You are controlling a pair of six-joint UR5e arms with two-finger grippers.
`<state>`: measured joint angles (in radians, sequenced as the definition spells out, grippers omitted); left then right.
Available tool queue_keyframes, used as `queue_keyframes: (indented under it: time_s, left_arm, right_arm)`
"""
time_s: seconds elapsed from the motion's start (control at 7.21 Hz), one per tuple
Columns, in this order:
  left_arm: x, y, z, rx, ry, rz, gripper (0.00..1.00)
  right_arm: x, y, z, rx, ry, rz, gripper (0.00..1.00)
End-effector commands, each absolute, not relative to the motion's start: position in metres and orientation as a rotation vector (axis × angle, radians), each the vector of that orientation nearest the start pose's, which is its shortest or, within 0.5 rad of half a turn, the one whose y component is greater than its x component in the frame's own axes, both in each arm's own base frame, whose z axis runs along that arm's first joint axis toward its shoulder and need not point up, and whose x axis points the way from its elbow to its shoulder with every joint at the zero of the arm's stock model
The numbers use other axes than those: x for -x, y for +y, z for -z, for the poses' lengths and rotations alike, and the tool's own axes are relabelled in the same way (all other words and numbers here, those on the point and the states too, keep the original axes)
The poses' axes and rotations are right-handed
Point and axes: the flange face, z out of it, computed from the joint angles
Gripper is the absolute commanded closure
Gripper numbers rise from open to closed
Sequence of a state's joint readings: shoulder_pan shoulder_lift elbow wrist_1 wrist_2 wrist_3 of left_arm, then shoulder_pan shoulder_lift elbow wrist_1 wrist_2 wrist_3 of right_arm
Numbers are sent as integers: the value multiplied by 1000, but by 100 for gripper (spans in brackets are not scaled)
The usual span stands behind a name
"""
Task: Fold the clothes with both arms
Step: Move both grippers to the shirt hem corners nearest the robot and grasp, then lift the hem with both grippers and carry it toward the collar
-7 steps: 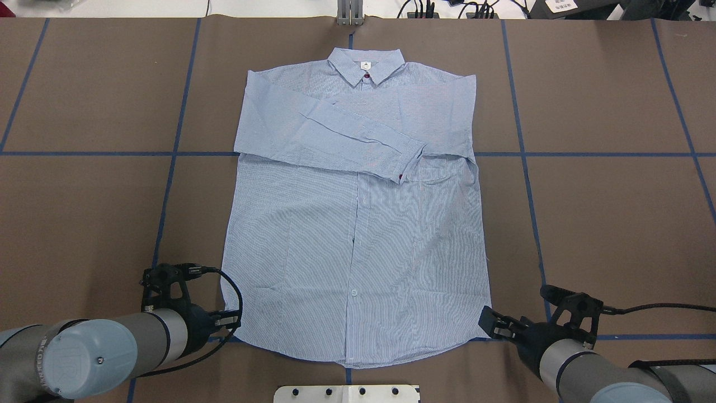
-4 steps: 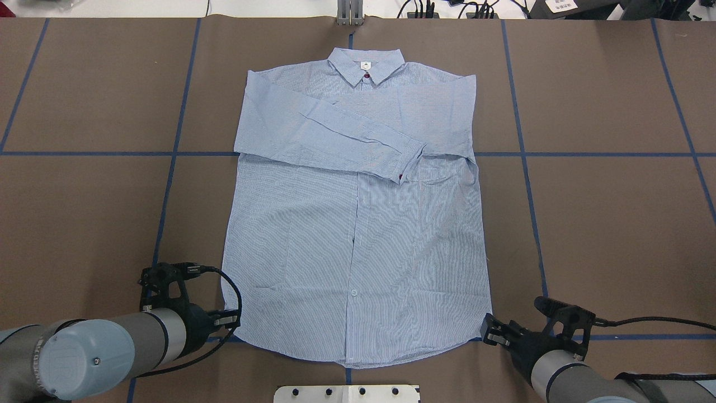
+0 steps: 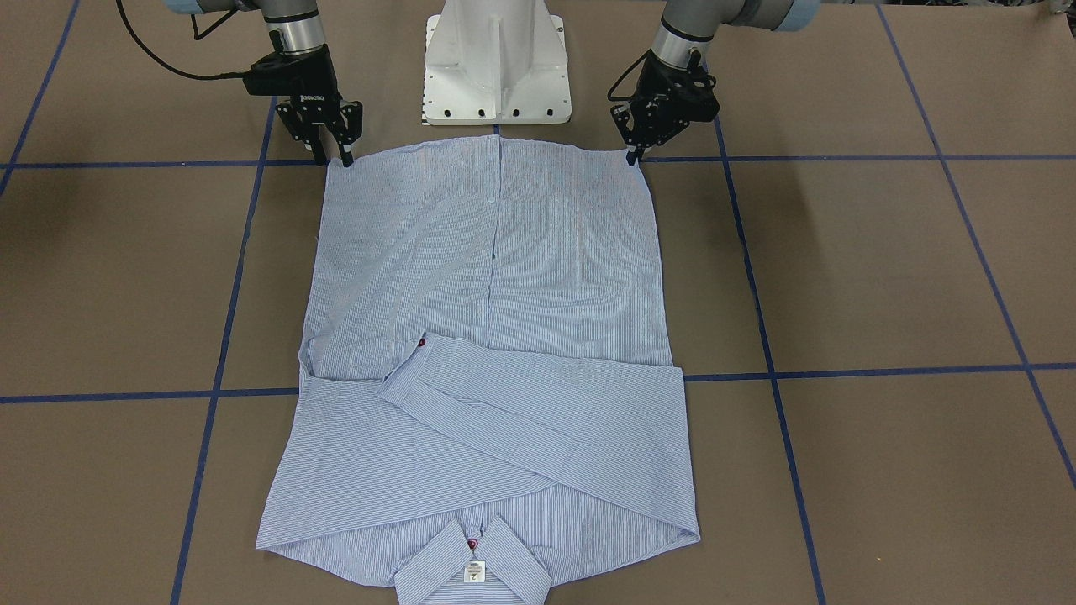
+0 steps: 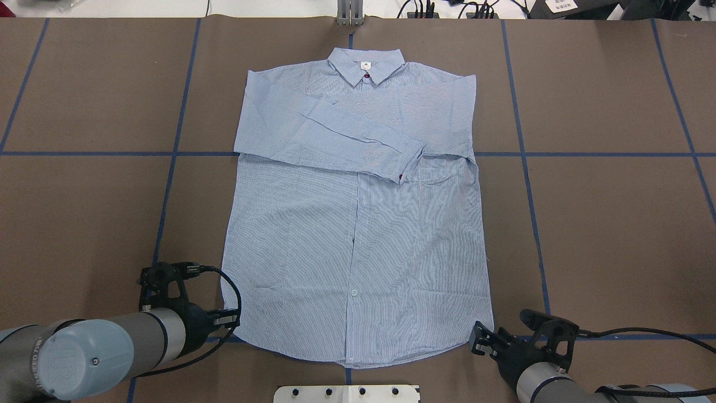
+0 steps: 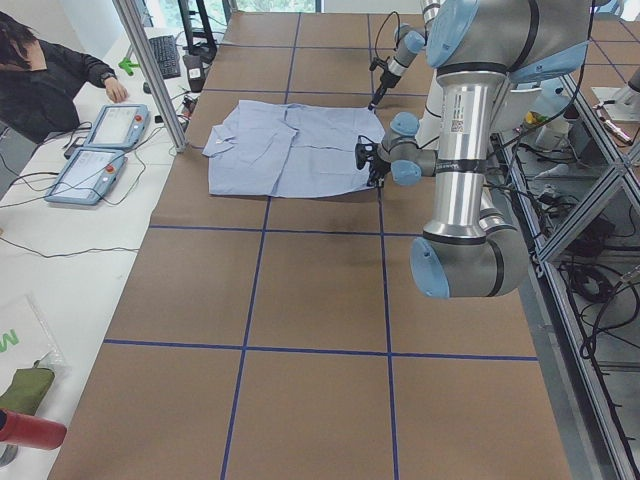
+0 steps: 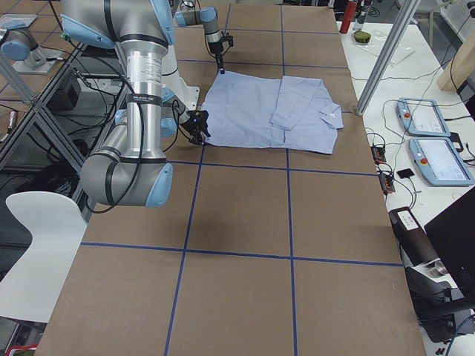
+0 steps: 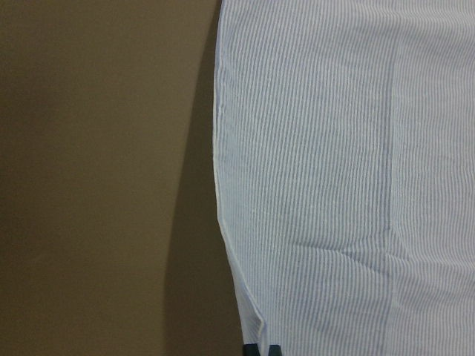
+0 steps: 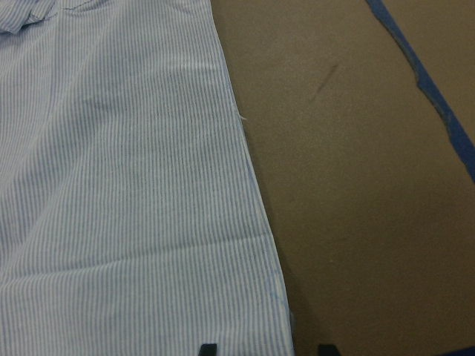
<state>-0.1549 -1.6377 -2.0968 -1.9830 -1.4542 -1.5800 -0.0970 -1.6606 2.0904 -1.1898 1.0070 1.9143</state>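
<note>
The light-blue striped shirt (image 4: 358, 235) lies flat and face up on the brown table, collar (image 4: 366, 64) far from me, with a sleeve folded across the chest. My left gripper (image 4: 234, 322) sits low at the hem's left corner. In the left wrist view its fingertips (image 7: 260, 348) are pinched together on that corner. My right gripper (image 4: 475, 341) is at the hem's right corner. Its open fingers straddle the shirt (image 8: 126, 185) edge in the right wrist view. In the front-facing view the left gripper (image 3: 631, 154) and right gripper (image 3: 334, 158) touch down at the two hem corners.
The white pedestal base (image 3: 496, 59) stands just behind the hem, between the arms. Blue tape lines (image 4: 168, 184) cross the brown table. A person (image 5: 40, 80) sits at a side table with tablet consoles (image 5: 100, 150). A metal post (image 4: 349, 11) stands beyond the collar.
My right gripper has moved back toward the base and inward, down to the hem's right corner. The left arm and the shirt have barely moved.
</note>
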Motion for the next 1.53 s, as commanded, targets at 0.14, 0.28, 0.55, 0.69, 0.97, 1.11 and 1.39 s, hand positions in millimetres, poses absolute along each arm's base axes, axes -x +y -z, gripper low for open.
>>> queue_keyframes:
  time_s: [0.14, 0.28, 0.55, 0.69, 0.97, 1.11, 1.39]
  left_arm:
    - [-462, -219, -336, -180, 995, 209, 100]
    - [-459, -218, -331, -180, 1006, 209, 100]
    - [-449, -216, -314, -177, 1043, 205, 100]
    - [-429, -214, -286, -179, 1104, 206, 100]
    - [-340, -187, -202, -31, 1135, 109, 100]
    - [-299, -186, -179, -41, 1166, 105, 100]
    - [-254, -228, -162, -99, 1136, 24, 100]
  right_arm:
    - [466, -142, -405, -362, -900, -461, 100]
    - [465, -143, -403, -364, -904, -465, 100]
    - [443, -149, -365, -346, -965, -481, 100]
    - [418, -152, -332, -329, -1006, -489, 100]
    - [322, -168, -237, -210, -1002, -484, 100]
    - [283, -182, -202, -124, -1016, -492, 100]
    - [254, -225, -150, -74, -1021, -456, 100]
